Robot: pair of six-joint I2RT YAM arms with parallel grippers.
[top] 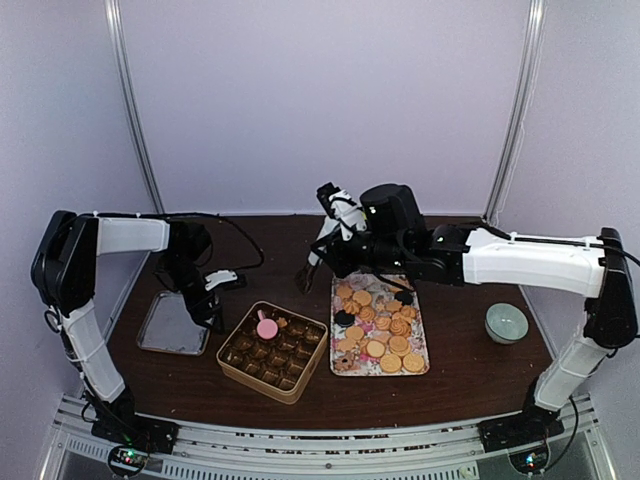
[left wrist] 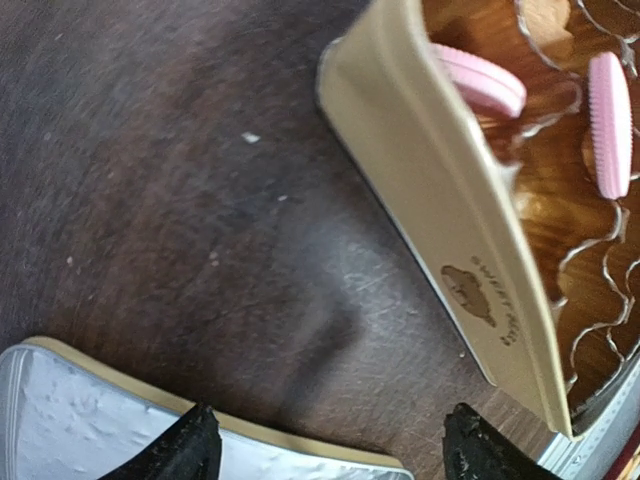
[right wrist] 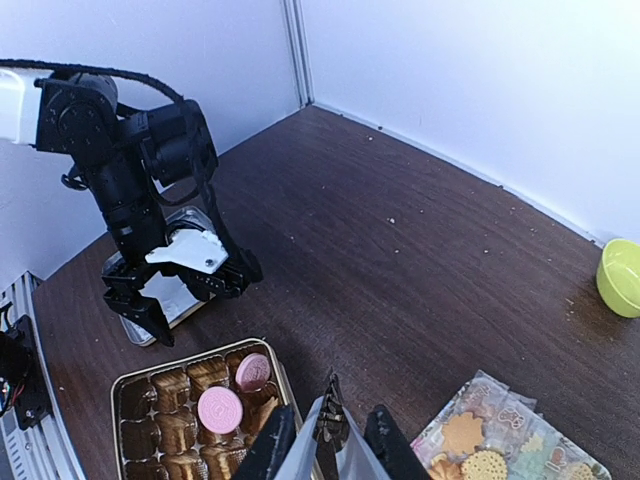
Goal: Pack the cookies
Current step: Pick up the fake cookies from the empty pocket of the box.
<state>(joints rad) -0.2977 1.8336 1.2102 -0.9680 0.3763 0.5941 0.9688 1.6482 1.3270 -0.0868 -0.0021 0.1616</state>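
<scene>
The cookies lie on a clear printed sheet right of the tan tin, mostly golden, a few dark. The tin holds a brown plastic tray with hollows and two pink cookies, also seen in the right wrist view and the left wrist view. My right gripper hangs above the table just behind the tin's far right corner. In its wrist view the right gripper is shut on a pale-handled tool with a dark brown, brush-like tip. My left gripper is open and empty, low between tin and lid.
The silver tin lid lies flat left of the tin, partly under the left arm. A pale green bowl stands at the right, also in the right wrist view. Walls close off the back and both sides of the table.
</scene>
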